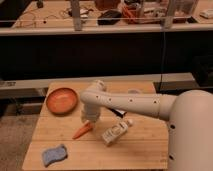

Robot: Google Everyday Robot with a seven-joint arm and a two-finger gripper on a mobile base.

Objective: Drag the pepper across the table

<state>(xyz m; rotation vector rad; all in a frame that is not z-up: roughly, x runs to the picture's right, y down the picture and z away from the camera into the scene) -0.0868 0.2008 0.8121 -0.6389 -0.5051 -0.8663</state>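
1. The pepper (82,131) lies flat on the worktop (145,152), left of centre. Its thick end points up and to the right, and its tip points down and to the left.
2. The claw (89,119) points downward right at the pepper's thick end, on the white arm (132,102) that reaches in from the right. It is open, but I cannot tell from this view whether it actually touches the pepper.
3. An orange bowl (62,100) sits near the pepper, behind it and to the left. A white bottle (116,132) lies on its side just to the right. A blue sponge (54,154) rests well apart, toward the front left corner.
4. The step in hand looks like the approach before the drag. The claw is at the pepper, and the pepper rests on the wood rather than being lifted.
5. If dragging is to come next, the claw should go low with firm contact on the pepper's thick end. It should then slide sideways so the pepper keeps to the surface. The bare planks in front look like the easiest lane, since the bottle crowds the right and the bowl the back.
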